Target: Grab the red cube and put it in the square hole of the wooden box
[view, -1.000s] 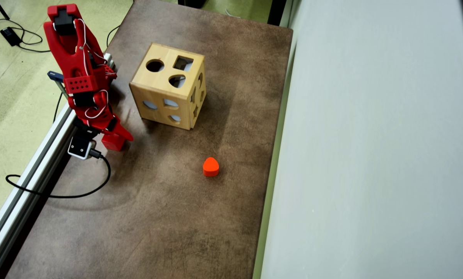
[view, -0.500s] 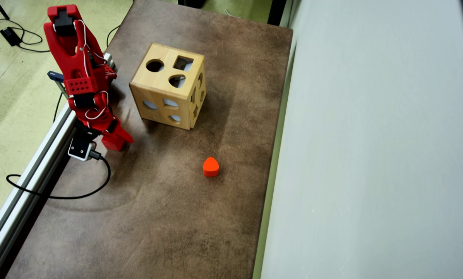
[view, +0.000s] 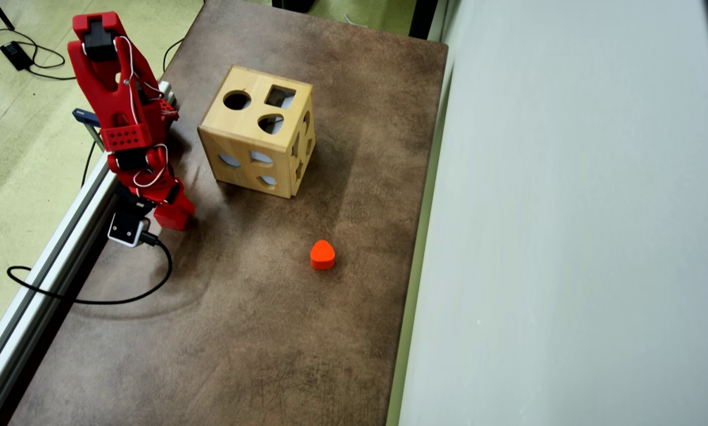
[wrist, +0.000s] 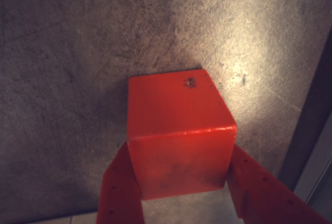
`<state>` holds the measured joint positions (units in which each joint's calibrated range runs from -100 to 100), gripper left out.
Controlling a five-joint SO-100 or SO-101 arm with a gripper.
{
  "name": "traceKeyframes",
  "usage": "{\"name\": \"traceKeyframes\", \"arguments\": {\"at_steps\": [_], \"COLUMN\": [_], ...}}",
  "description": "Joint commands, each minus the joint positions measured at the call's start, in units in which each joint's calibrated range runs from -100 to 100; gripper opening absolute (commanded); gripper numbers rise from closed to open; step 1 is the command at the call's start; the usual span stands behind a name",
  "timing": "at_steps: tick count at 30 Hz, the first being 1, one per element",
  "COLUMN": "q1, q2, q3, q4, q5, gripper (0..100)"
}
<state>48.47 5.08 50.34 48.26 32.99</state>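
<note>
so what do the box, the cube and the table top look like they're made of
The wooden box looks like pale unpainted wood, matte, with faint grain and clean cutouts. The red cube looks like painted wood or hard plastic: a glossy highlight runs along its edge and one chip mars the top. The table top seems a mottled brown mat or leatherette, dull and scuffed; I can't tell which.

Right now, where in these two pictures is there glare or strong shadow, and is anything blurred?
In the wrist view a bright patch lights the table at upper right, the red cube has a shiny front top edge, and the left side falls dark. In the overhead view the light is even; the wooden box casts a soft shadow to its right. Neither view looks blurred.
</note>
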Motion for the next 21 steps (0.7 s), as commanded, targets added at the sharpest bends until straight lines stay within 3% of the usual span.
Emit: {"name": "traceKeyframes", "arguments": {"at_steps": [1, 9, 21], "q1": [0.3, 0.3, 0.3], "q2": [-0.5, -4.2, -38.3], "q3": [-1.6, -1.9, -1.1], "q4": [-0.6, 0.5, 0.8], "q5": [-0.1, -0.1, -1.9], "gripper": [4, 2, 2]}}
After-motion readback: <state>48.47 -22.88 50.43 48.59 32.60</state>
